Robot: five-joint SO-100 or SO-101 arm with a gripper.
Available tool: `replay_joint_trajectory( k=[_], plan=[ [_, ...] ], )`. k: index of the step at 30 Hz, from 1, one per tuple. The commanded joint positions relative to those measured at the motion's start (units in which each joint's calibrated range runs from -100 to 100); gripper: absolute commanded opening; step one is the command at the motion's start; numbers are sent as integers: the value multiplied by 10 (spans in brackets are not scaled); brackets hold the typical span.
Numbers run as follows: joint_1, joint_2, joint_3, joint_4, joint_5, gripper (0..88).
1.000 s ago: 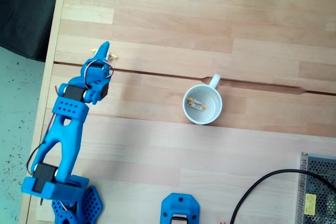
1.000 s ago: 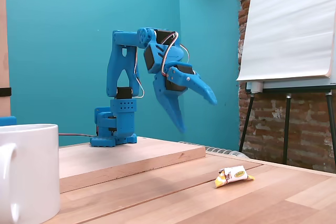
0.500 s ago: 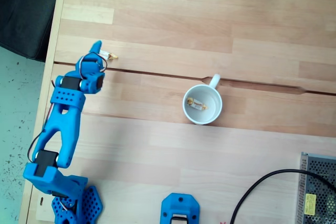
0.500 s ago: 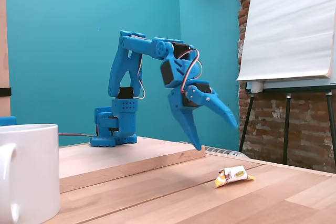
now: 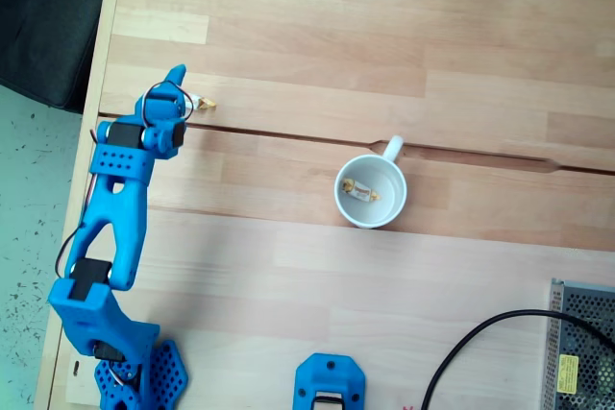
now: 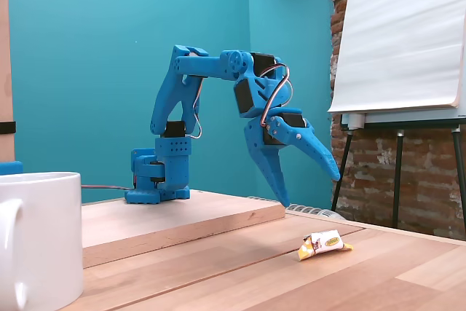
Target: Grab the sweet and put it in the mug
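Pale wood-grain table point(image 6: 218, 267), glossy round mug point(image 5: 371, 190).

A teal wall point(image 6: 87, 49) is seen behind the gripper point(image 6: 309, 187) in a fixed view, with a brick wall point(image 6: 408, 180) further right of it. A white flip-chart pad point(image 6: 400, 34) is propped on an easel point(image 6: 397, 172) beside it. Beneath, light wooden tabletop point(image 5: 384, 26) is spread out. Speckled pale floor point(image 5: 34, 160) is glimpsed left of the gripper point(image 5: 173, 84) from above.
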Motion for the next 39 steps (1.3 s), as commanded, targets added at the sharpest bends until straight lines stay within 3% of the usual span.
replay_joint_trajectory(
  k=[1, 39],
  plan=[
    [1, 7, -70, 14, 1, 411],
    [-5, 189, -219, 18, 1, 410]
  ],
)
